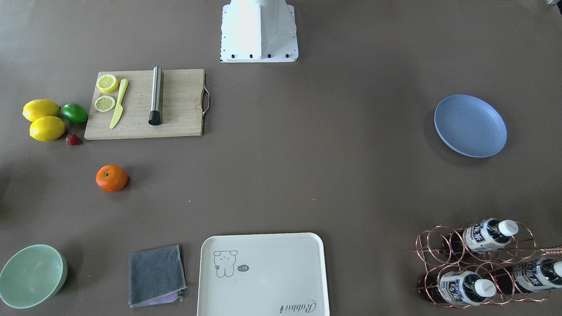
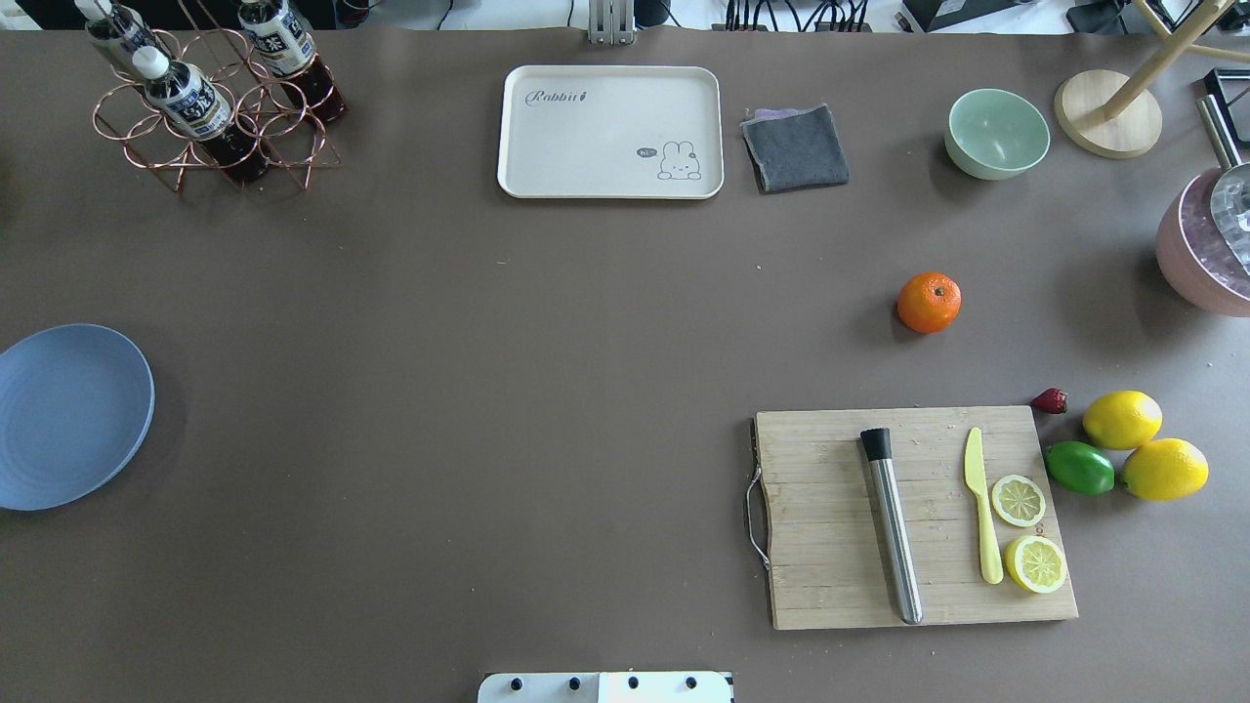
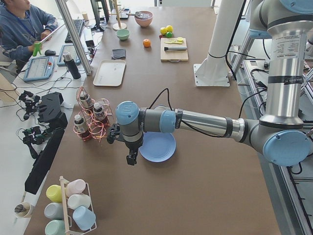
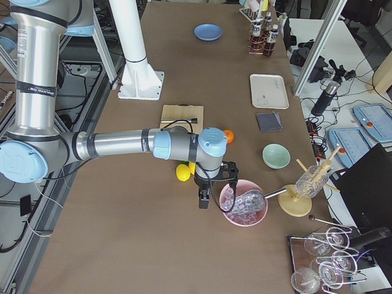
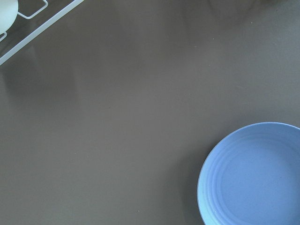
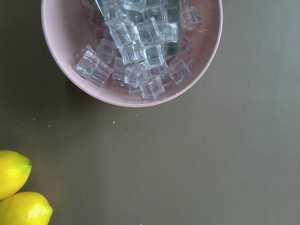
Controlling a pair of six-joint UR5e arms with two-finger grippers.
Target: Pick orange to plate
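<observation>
Spotting orange [image 2: 929, 302] near right end of worktop [image 2: 488, 391], plate [image 2: 68, 415] well apart leftward. Can't tell left gripper [image 3: 131, 159], right gripper [image 4: 203, 203] open or closed.

Bare brown tabletop [image 2: 488, 391] lies open between the small bright orange [image 2: 929, 302] and the round blue plate [image 2: 68, 415]. Beside the right hand [image 4: 204, 197] stand a pink bowl of ice cubes [image 6: 58, 42] and yellow lemons [image 4: 182, 172]; near the left hand [image 3: 131, 157], a copper wire bottle rack [image 3: 90, 125].
</observation>
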